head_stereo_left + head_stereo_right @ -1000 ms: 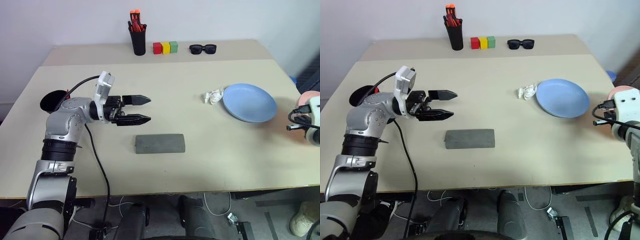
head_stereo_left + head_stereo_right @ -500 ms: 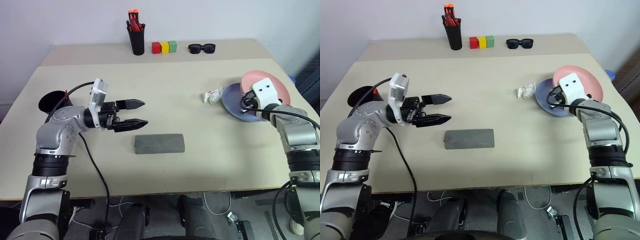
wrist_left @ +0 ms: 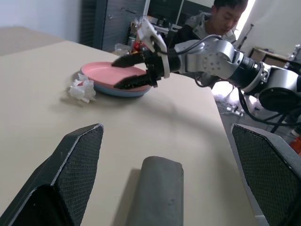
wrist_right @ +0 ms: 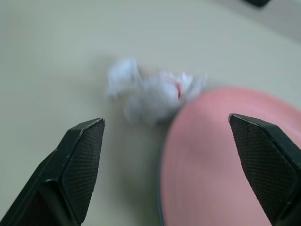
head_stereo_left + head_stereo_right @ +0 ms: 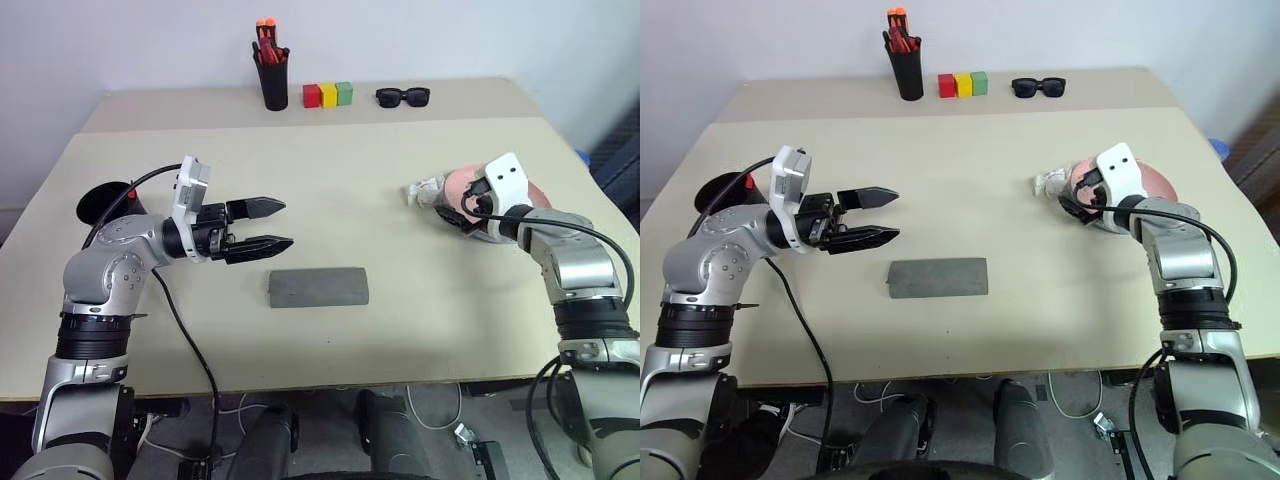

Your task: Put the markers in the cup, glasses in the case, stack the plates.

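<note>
- We see the salmon pink round plastic plate (image 3: 113, 74) stacked on the light blue plate (image 3: 123, 91), beside a crumpled white paper scrap (image 4: 153, 94).
- Our right gripper (image 3: 133, 71) hangs over the pink plate, fingers spread, gripping nothing.
- Our left gripper (image 5: 268, 225) hovers wide and empty above the closed grey felt-like rectangular case (image 5: 319, 287).

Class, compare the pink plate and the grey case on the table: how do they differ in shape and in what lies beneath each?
The pink plate is round and shallow; the grey case is a long block with straight ends. The pink plate rests on the blue plate; the grey case lies straight on the table. Neither one is in a gripper.
</note>
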{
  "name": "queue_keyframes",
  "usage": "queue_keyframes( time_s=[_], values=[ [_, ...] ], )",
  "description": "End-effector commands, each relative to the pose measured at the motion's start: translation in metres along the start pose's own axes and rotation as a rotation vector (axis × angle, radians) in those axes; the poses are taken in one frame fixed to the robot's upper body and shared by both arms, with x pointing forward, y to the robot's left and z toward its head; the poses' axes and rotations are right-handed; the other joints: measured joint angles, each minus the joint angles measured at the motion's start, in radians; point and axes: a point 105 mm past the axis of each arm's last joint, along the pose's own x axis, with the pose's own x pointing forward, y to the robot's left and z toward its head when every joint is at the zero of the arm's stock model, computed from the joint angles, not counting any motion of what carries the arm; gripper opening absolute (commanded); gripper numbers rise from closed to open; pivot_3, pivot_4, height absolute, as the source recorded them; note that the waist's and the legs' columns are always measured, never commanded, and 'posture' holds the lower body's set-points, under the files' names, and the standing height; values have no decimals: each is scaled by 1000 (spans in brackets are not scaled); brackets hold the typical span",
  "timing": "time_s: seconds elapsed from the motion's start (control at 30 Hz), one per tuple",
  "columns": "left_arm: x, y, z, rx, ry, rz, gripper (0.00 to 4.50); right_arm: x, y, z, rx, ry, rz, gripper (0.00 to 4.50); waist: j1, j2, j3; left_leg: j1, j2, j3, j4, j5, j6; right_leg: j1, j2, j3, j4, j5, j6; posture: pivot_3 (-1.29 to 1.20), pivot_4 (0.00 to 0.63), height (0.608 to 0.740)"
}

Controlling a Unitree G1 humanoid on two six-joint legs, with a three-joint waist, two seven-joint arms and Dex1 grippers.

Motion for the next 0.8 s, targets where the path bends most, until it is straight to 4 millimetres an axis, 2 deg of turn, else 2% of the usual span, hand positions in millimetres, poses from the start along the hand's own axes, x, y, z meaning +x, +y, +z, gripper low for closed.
queue_keyframes(
  time_s=[0.03,0.13,0.37,0.57,0.67,0.8],
  values=[
    [3,-3,14,50,-21,-23,4500,8,5,22,-60,-75,-13,4447,1,0,0,0,0,0,0,0,0,0,0,0,0,0,0,0,150,740],
    [4,-4,14,50,-21,-25,4500,25,12,21,-74,-73,-30,4447,0,0,0,0,0,0,0,0,0,0,0,0,0,0,0,0,150,740],
    [3,-5,15,49,-21,-9,4500,54,6,20,-98,-45,-109,4447,2,0,0,0,0,0,0,0,0,0,0,0,0,0,-1,0,150,740],
    [4,-10,16,50,-23,13,4500,71,7,1,-74,63,-134,4447,-10,0,0,0,0,-1,-1,0,-1,0,0,0,0,0,-1,0,150,740],
    [3,-12,17,49,-25,24,4500,76,13,-8,-50,105,-113,3601,-18,0,0,0,0,-1,-1,0,-1,0,0,0,0,0,-1,0,150,740],
    [3,-13,17,48,-25,32,4500,79,18,-11,-46,127,-97,1427,-26,0,0,1,0,-1,-2,0,-1,0,0,0,1,0,-1,0,150,740]
  ],
)
